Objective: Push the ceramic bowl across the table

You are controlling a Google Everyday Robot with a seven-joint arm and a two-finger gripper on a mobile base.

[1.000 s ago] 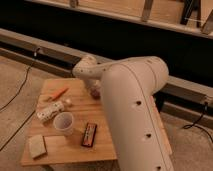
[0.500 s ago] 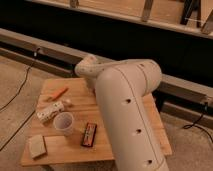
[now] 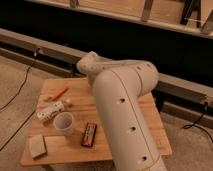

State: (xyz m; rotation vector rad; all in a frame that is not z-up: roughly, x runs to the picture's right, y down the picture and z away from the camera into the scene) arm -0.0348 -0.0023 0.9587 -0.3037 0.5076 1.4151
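The table (image 3: 150, 125) is small, with a light wooden plank top, and sits in the middle of the camera view. My thick white arm (image 3: 125, 110) rises from the lower right and bends at an elbow (image 3: 92, 65) over the table's far middle. The gripper is hidden behind or below this arm and does not show. The ceramic bowl is also hidden behind the arm.
On the left half of the table stand a white cup (image 3: 64, 122), a dark rectangular item (image 3: 89, 135), a white speckled object (image 3: 50, 111), an orange item (image 3: 59, 92) and a tan square pad (image 3: 36, 146). A dark rail wall (image 3: 50, 45) runs behind. Cables lie on the floor.
The thick arm link has swung a little to the left over the table. A dark maroon shape seen beside the elbow a second ago is now covered.
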